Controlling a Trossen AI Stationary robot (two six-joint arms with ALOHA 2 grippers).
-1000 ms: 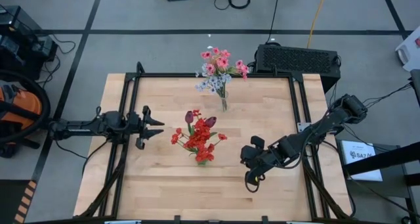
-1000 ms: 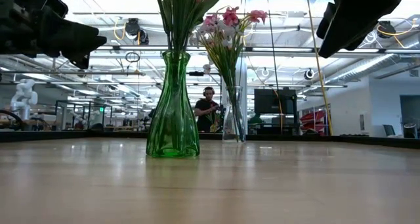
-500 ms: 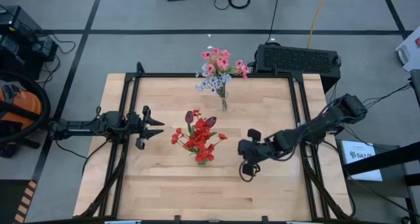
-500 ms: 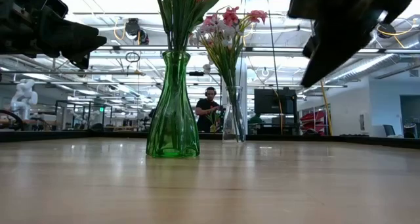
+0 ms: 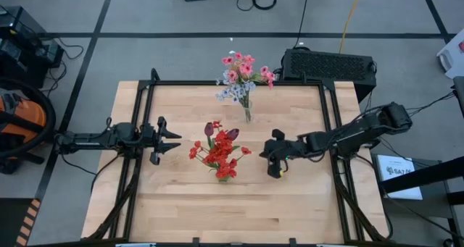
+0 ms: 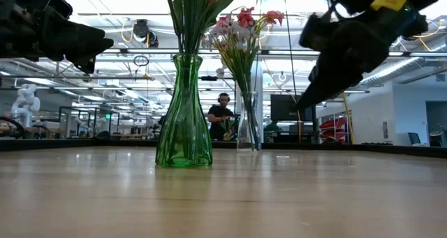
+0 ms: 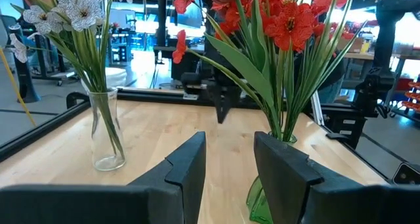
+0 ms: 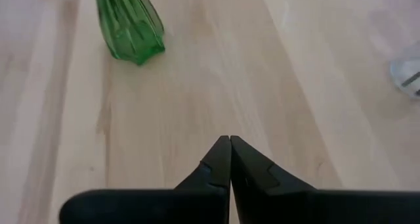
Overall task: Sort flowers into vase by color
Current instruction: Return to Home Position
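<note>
My right jaws are pressed together over the wood desk; left jaws spread at its edge. Red flowers fill the fluted green glass vase, pink ones the slim clear vase.

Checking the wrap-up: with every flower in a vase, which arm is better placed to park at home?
Left, probably. The left gripper sits level near the left edge of the table; the right gripper hangs farther in beside the green vase, tilted down.
</note>
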